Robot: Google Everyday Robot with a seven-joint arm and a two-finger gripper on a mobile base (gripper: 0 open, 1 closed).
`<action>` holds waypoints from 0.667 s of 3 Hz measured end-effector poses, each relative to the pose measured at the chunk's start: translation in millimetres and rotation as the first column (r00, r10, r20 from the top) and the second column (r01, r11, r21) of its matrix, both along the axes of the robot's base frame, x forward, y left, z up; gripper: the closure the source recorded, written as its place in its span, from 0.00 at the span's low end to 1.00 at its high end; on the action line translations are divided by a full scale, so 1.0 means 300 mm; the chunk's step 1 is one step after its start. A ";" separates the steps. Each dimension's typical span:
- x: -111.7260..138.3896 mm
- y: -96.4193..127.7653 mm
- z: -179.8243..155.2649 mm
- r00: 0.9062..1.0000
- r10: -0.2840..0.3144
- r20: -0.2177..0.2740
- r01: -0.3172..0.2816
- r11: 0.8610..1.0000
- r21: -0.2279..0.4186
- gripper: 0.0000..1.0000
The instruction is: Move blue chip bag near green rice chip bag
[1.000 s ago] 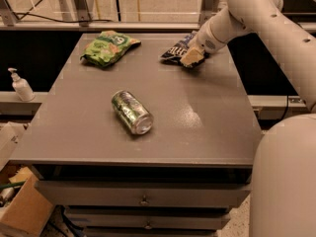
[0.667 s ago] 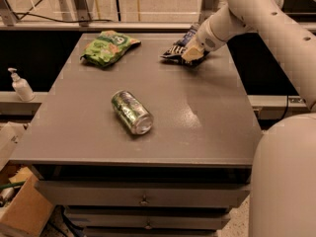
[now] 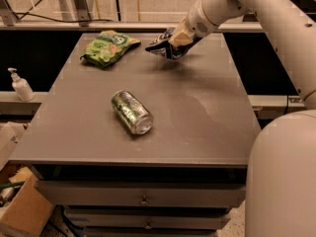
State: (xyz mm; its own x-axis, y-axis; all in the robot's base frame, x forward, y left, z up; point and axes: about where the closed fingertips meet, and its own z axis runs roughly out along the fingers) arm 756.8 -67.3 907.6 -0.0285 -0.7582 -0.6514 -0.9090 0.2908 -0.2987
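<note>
Blue bag [image 3: 159, 44] is pinched tight in the gripper [image 3: 178, 39], a bit above the back of the table [image 3: 197, 112], and it has moved left, so it is now near the green bag [image 3: 107, 47] but not set down yet.

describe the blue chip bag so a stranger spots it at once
On the grey table, look to the far edge, where the gripper holds the blue chip bag. It is dark navy with white marks, unlike the green rice chip bag nearby and the metal can.
</note>
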 end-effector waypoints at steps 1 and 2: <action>-0.060 0.139 0.097 0.994 0.107 0.028 -0.109 0.993 0.055 1.00; -0.115 0.271 0.136 0.981 0.189 0.039 -0.192 0.976 0.098 1.00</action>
